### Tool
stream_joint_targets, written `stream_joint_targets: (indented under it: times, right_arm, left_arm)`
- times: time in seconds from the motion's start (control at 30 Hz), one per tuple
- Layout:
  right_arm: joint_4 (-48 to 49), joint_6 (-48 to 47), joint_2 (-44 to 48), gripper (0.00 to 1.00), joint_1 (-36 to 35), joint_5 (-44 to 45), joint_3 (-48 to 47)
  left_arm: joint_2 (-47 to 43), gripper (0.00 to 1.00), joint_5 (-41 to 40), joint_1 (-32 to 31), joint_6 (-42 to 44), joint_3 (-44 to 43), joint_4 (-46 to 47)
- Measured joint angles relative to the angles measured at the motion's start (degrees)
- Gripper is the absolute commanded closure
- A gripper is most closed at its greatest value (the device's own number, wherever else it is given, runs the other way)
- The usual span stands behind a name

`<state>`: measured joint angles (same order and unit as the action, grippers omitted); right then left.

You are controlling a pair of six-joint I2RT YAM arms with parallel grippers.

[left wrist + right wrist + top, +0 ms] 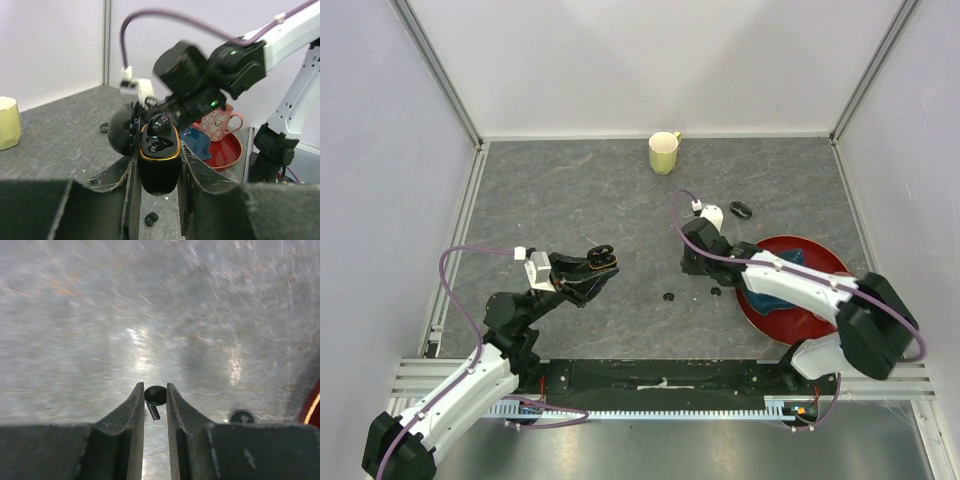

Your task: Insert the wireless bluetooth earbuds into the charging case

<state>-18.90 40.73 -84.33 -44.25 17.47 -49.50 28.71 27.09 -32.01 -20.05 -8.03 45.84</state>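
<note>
Left gripper (pixel 159 170): jaws clamped on charging case (pixel 160 150), lid swung open, case held up above table (pixel 570 190).
Right gripper (pixel 155 386): jaws pinched on one earbud (pixel 155 396), small stem pointing down.
Spare earbud (pixel 668 296) lies loose on table, between both arms.
Step, I judge: carry earbud to open case.
To do well: firm but gentle pinch, slow approach, turn earbud to match socket shape, press in straight, hold case steady.
</note>
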Motion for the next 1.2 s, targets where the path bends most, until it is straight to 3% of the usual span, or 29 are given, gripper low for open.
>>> stream_joint_targets:
  times: [0.2, 0.5, 0.83, 1.2]
  right_arm:
    - [7.8, 0.2, 13.0, 1.0, -4.8, 3.6, 0.8]
    - [32.6, -2.1, 29.2, 1.0, -15.6, 11.6, 10.1]
    - [54.3, -8.3, 28.6, 1.0, -20.2, 8.1, 10.9]
    - [60.9, -11.2, 19.3, 1.0, -25.1, 1.4, 8.3]
  left_arm:
    - [0.9, 0.98, -0.4, 0.0, 0.0, 0.0, 0.5]
    - [3.3, 0.98, -1.2, 0.0, -0.1, 0.0, 2.8]
    - [3.9, 0.98, -0.9, 0.0, 0.0, 0.0, 4.2]
    - [7.7, 0.98, 2.5, 0.0, 0.0, -0.1, 6.6]
